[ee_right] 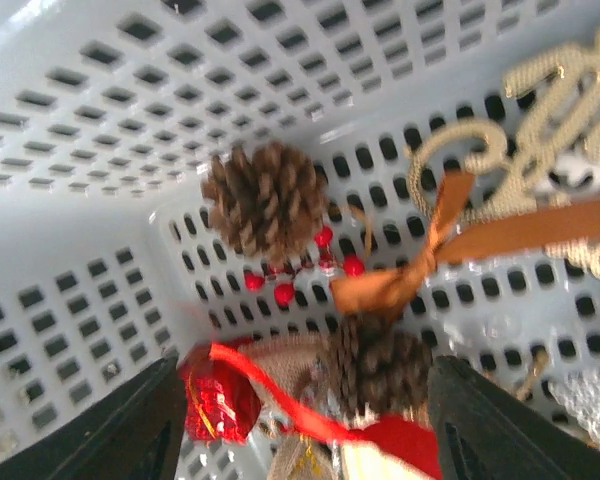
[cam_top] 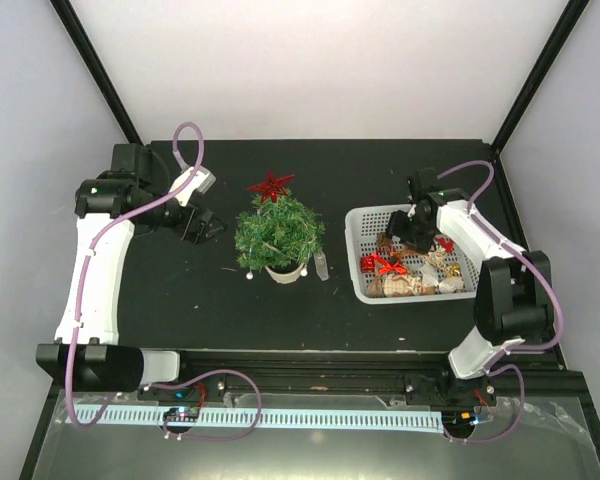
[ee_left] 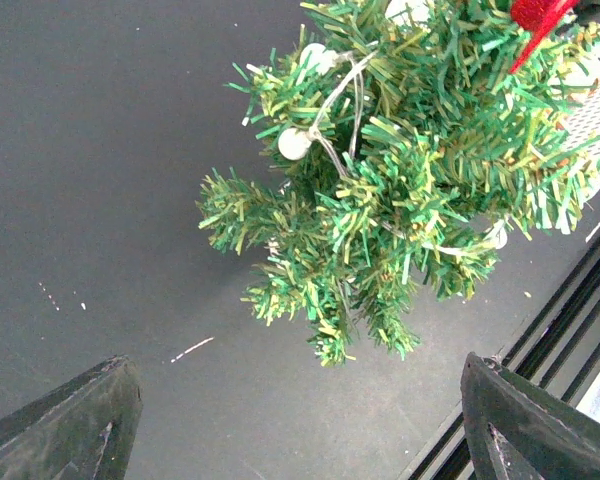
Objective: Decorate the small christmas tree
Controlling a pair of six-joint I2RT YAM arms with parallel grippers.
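Observation:
The small christmas tree [cam_top: 278,232] stands mid-table on a whitish base, with a red star [cam_top: 271,185] on top and white balls on a thin cord. My left gripper [cam_top: 202,228] hovers just left of it, open and holding nothing. In the left wrist view the tree [ee_left: 400,180] fills the upper right, and the gripper [ee_left: 295,430] has bare table between its fingers. My right gripper [cam_top: 415,228] reaches into the white basket [cam_top: 358,250]. In the right wrist view this gripper [ee_right: 310,440] is open over a red foil gift [ee_right: 215,400] and a pine cone [ee_right: 380,365].
The basket wall [ee_right: 80,120] also encloses another pine cone [ee_right: 265,200] with red berries [ee_right: 290,280], a brown bow [ee_right: 400,280] and a gold glitter ornament [ee_right: 540,150]. A small clear object [cam_top: 321,266] lies right of the tree base. A rail [cam_top: 310,360] runs along the near edge.

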